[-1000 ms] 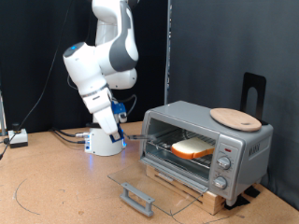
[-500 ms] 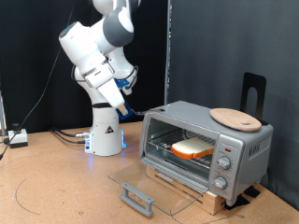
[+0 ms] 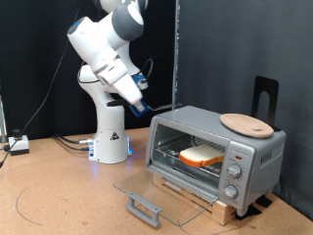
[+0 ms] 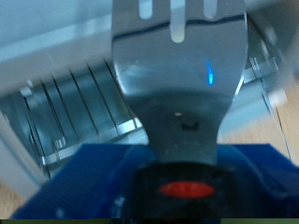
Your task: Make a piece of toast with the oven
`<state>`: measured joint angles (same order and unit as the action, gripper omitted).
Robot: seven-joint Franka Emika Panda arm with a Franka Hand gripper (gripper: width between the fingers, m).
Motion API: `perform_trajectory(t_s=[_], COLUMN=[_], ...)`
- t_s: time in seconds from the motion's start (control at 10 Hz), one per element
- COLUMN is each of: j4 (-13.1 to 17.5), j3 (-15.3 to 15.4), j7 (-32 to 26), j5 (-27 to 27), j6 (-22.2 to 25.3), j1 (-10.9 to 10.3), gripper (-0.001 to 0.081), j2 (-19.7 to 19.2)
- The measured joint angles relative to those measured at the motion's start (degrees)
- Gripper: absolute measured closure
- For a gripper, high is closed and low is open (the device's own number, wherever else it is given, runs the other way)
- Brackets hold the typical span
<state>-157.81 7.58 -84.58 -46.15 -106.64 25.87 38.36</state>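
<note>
Toast (image 3: 202, 155), pale top with orange crust, sits on the rack inside the oven (image 3: 215, 152), door (image 3: 161, 196) dropped open. Arm is raised above the oven's left in the exterior view; gripper (image 3: 140, 106) is clamped on a metal spatula (image 4: 179, 70).

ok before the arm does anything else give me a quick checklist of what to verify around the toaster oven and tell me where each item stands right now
1. Oven door is down: ok, the glass door lies flat in front of it.
2. Piece of toast is on the rack: ok, it sits inside the oven.
3. End effector is out of the oven: ok, it hangs above the oven's corner at the exterior view's left.
4. Spatula is secure: the wrist view shows its metal blade ahead of the end effector; grip on the handle cannot tell.
5. Nothing lies on the blade: ok, it is bare.
6. Round wooden board is steady: ok, it lies flat on the oven's top.
</note>
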Motion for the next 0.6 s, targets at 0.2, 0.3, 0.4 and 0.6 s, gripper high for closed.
perform_trajectory(t_s=[0.2, 0.3, 0.4, 0.6], j4=[-0.12, -0.33, -0.63, -1.36], j3=[0.65, 1.72, 3.18, 6.84], j7=[-1.59, -1.27, -0.13, 3.37], j5=[-2.33, -3.47, -4.54, -7.13], j6=[3.02, 3.35, 3.38, 3.36], j1=[-3.39, -4.77, -5.81, -7.73], gripper=[0.0396, 0.0396, 0.0396, 0.0396], j2=[1.28, 2.08, 2.93, 4.85])
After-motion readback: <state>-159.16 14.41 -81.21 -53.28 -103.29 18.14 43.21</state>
